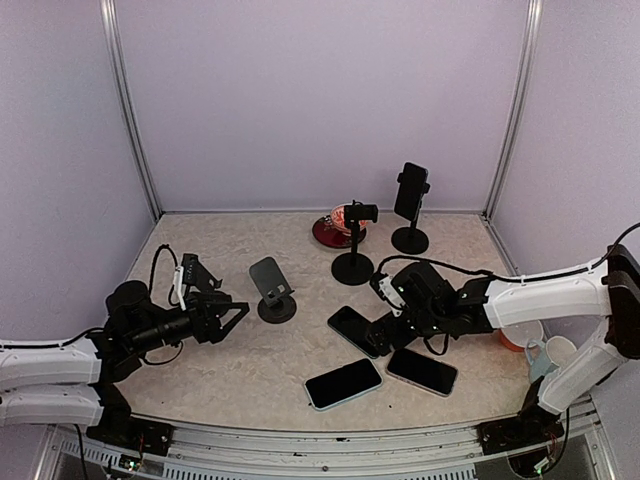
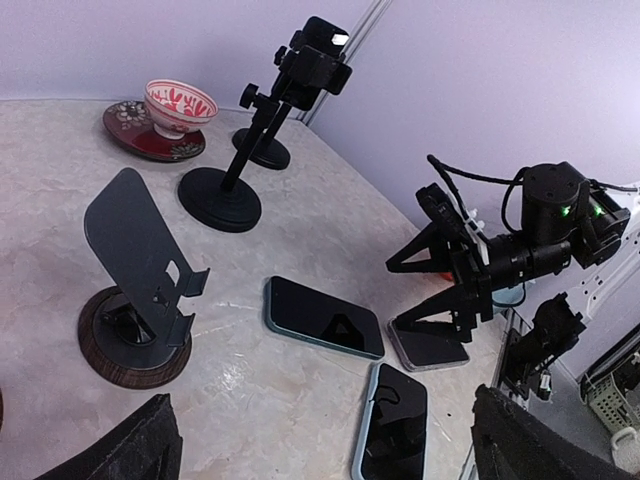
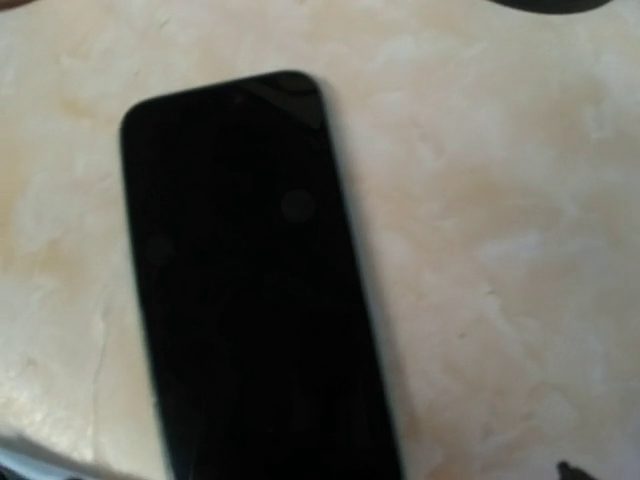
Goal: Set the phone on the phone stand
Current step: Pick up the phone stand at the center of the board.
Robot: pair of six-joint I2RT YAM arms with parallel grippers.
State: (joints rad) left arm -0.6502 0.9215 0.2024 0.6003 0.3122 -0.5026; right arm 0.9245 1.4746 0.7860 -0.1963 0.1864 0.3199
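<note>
Three phones lie flat, screen-up, on the bench [image 1: 200, 260]: the middle phone [image 1: 353, 330], the near phone [image 1: 343, 383] and the right-hand phone [image 1: 422, 371]. So the task's phone is down on the bench and not on any stand yet.

Lying flat, they only offer thin edges. I reckon that's why the right gripper [image 1: 383, 318] sits low and tipped down over the middle and right-hand ones, spread wide and holding nothing. The left gripper [image 1: 238, 320] hangs near the flat-plate stand [image 1: 272, 288], also wide and empty (my guess: it's just keeping clear).

Free spots are that plate stand and the clamp stand [image 1: 352, 268] further back. The far clamp stand [image 1: 410, 238] already carries a mounted phone [image 1: 411, 192], upright.

The top view gives the layout but squashes height. The left wrist view fixes that. From the side, the right gripper [image 2: 391, 297] has its lower finger down at the end of the right-hand phone [image 2: 430, 345]. Whether it's touching or just above, I can't tell. That view also shows the tilted plate and small front lip of the flat-plate stand [image 2: 135, 250], where I'd expect a phone to rest, plus a bowl [image 2: 180, 105] on a red plate [image 2: 135, 128].

The right wrist view gives only one dark phone [image 3: 255, 290], close and blurry on the marbled top. Only a tip of its own fingers is in frame, and I can't say which of the three it is.
</note>
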